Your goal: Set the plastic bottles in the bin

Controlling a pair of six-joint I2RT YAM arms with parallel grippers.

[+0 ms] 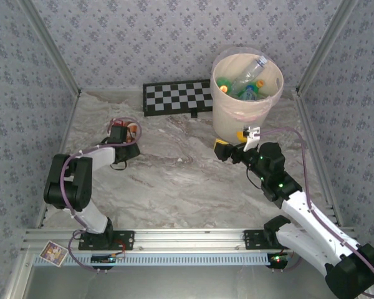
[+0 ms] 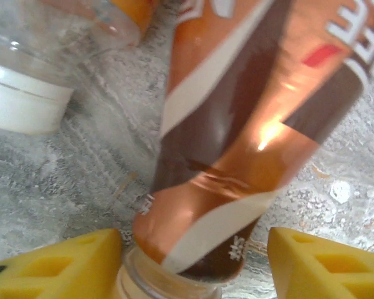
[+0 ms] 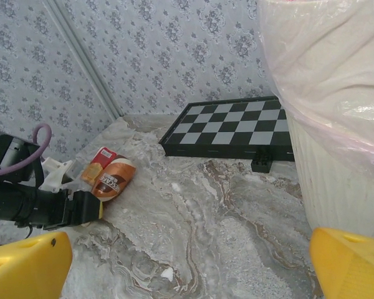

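Two grippers, quick status.

My left gripper [image 2: 193,265]: jaws part open and straddling the orange-and-brown labelled bottle [image 2: 237,124]. One yellow pad [image 2: 56,265] sits on each side of its lower end, with a thin gap showing both sides, so no clamp on it. That bottle lies on the marble table [image 1: 187,180], well to the left of the bin [image 1: 237,118]. A clear bottle with a white band [image 2: 25,93] lies just beside it, on the side away from the bin.

My right gripper [image 1: 230,143]: jaws spread wide, nothing between them. It hangs well above the table, just in front of the bin on the near side. From its wrist camera the bin wall and its thin liner [image 3: 324,81] are close on the right, and the left gripper with the orange bottle is well off to the left of the bin.

Several bottles in the bin [image 1: 246,81]: green ones low down, and a clear one leaning up past the rim.

The checkerboard [image 1: 177,98] lies flat just left of the bin, near the back wall.
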